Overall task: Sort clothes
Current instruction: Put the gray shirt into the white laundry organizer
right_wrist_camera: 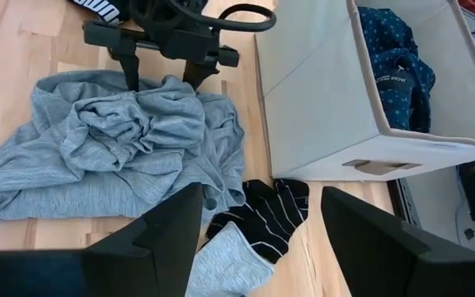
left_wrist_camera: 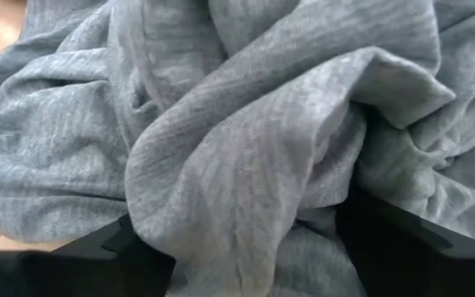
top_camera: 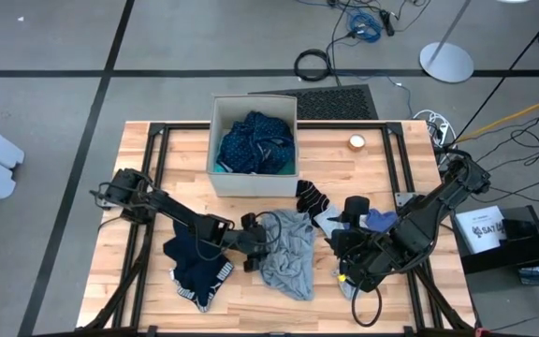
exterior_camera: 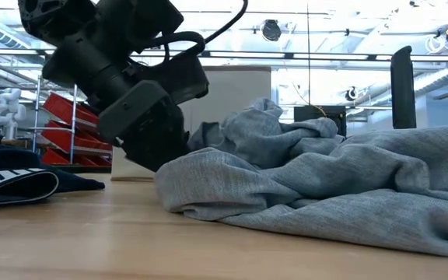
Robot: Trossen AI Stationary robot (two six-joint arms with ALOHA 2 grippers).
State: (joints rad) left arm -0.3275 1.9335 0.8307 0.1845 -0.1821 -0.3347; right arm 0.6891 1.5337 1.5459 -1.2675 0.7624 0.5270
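Observation:
A crumpled grey garment (top_camera: 288, 253) (right_wrist_camera: 122, 148) lies on the wooden table near its front middle. My left gripper (top_camera: 254, 245) (left_wrist_camera: 254, 264) slants down into the garment's left edge, open, with a bunched fold between its fingers. My right gripper (top_camera: 337, 251) (right_wrist_camera: 258, 247) hangs open above the table to the garment's right, with nothing between its fingers. A navy dotted garment (top_camera: 255, 140) lies inside the beige box (top_camera: 225, 183). Striped black socks (top_camera: 312, 198) lie in front of the box. A dark garment with a white-striped band (top_camera: 195, 267) lies at the front left. My left gripper's open fingers (left_wrist_camera: 114, 256) stand on either side of a raised fold (left_wrist_camera: 246, 165) at the grey garment's left edge, and the cloth lies against their inner sides. They come slanting down from the table's left. The garment rests slack on the table, several layers bunched.
A small blue piece (top_camera: 379, 221) and a pale grey piece (right_wrist_camera: 229, 264) lie near the socks, under my right arm. A small round roll (top_camera: 356, 142) sits at the back right. Bare wood shows along the front edge and the far left.

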